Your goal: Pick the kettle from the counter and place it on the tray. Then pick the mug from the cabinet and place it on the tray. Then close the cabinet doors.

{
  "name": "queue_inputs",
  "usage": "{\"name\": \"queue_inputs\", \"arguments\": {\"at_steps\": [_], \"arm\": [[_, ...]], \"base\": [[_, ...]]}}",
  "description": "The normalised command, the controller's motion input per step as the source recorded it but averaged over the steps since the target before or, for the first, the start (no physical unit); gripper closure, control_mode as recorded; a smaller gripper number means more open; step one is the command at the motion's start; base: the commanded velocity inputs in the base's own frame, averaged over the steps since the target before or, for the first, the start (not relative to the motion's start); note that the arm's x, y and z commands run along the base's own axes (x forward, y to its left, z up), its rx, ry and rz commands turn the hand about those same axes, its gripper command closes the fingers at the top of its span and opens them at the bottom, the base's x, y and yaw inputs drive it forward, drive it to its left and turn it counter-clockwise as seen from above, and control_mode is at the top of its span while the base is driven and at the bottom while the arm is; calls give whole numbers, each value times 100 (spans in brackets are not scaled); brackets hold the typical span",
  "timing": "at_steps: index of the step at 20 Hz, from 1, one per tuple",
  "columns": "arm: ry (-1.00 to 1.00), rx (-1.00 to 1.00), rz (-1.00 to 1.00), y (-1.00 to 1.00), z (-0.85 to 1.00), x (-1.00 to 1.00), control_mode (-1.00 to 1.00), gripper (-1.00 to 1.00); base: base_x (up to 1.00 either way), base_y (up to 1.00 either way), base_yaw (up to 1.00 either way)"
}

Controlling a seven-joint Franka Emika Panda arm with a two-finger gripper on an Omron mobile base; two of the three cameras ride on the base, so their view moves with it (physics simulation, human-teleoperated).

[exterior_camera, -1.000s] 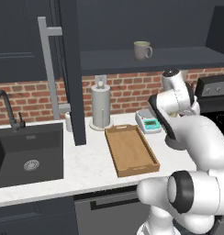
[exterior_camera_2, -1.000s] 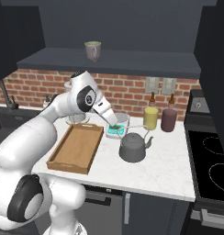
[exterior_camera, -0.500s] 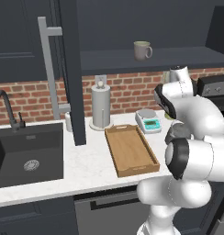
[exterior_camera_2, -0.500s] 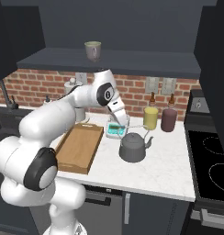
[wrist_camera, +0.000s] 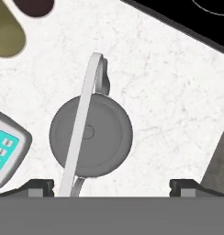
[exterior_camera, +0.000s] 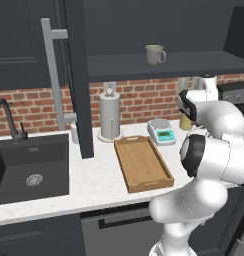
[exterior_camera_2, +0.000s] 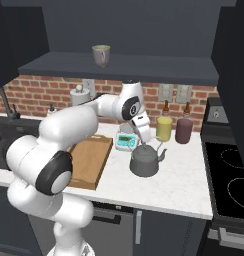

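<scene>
Pincer (exterior_camera_2: 143, 142) spread wide, w/ squat dark grey metal kettle (wrist_camera: 91, 136) right below; thin arched wire handle (wrist_camera: 81, 120) sits off-centre, so fingers may miss it.

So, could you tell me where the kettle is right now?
The kettle stands on the counter in the right base view, right of the tray, just in front of the scale, under the open gripper.

Brightness: even, soft rendered light; the white marbled stone tabletop (exterior_camera_2: 184, 180) reads bright.
Dim zones: the dark navy upper wall cabinet (exterior_camera: 159, 30) interior is murky.
Shadows: faint under the squat dark grey metal kettle (exterior_camera_2: 144, 161).
Glare: none seen.
Sharpness: base views crisp; the hand view looks slightly soft, perhaps from closeness.
</scene>
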Motion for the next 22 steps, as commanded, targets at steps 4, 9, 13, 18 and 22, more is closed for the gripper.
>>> {"name": "queue_inputs", "arguments": {"at_steps": [4, 9, 13, 18, 22], "arm": [[-3, 9, -1, -12, -22, 17, -100, -100], [0, 6, -9, -1, -6, 15, -100, -100], [3, 3, -13, 0, 0, 6, -100, -100], [4, 0, -11, 0, -4, 2, -100, -100], [3, 0, -10, 0, -10, 3, -100, -100]], "base": [[0, 0, 0], [0, 0, 0], [0, 0, 0], [0, 0, 0], [0, 0, 0]]}}
